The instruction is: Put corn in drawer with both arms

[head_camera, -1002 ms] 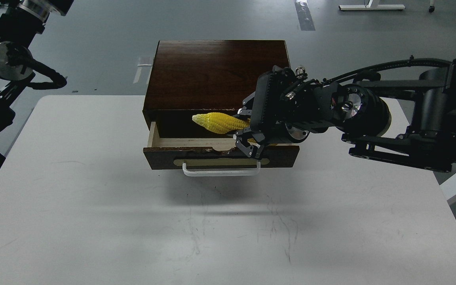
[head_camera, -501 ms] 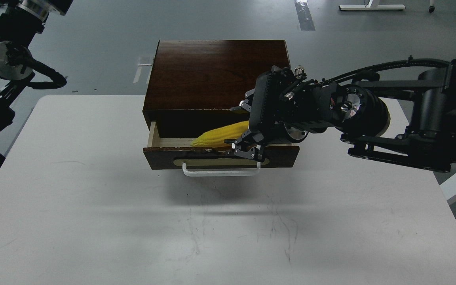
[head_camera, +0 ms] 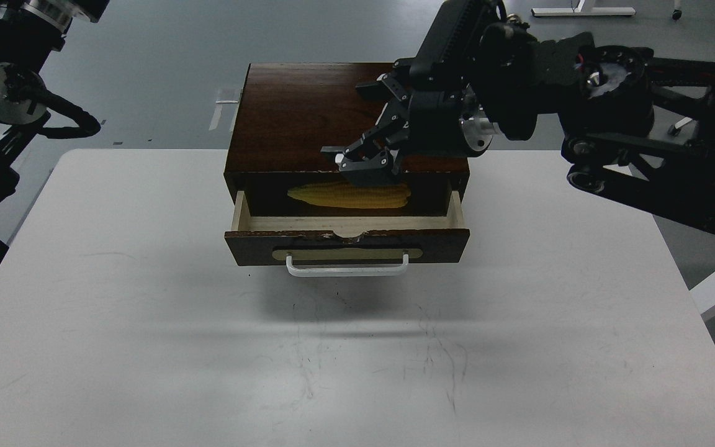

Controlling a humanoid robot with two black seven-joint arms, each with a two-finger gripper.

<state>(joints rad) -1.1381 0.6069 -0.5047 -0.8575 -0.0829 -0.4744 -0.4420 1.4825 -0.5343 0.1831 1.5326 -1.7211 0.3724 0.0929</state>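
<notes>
The yellow corn [head_camera: 349, 195] lies flat inside the open drawer [head_camera: 346, 243], its point to the left, in shadow toward the back. The drawer is pulled partway out of the dark brown box cabinet [head_camera: 308, 112], with its white bar handle [head_camera: 346, 268] facing me. My right gripper [head_camera: 367, 127] is open and empty, raised above the cabinet's front edge, just above the corn and not touching it. Only the upper part of my left arm [head_camera: 4, 87] shows at the top left; its gripper is out of view.
The cabinet stands at the back middle of a white table [head_camera: 146, 347]. My right arm [head_camera: 612, 124] reaches in from the right over the table's back right corner. Grey floor lies beyond.
My right gripper let go of the corn, which dropped flat into the drawer. The gripper then rose and drew back over the cabinet top. The left arm stayed still.
</notes>
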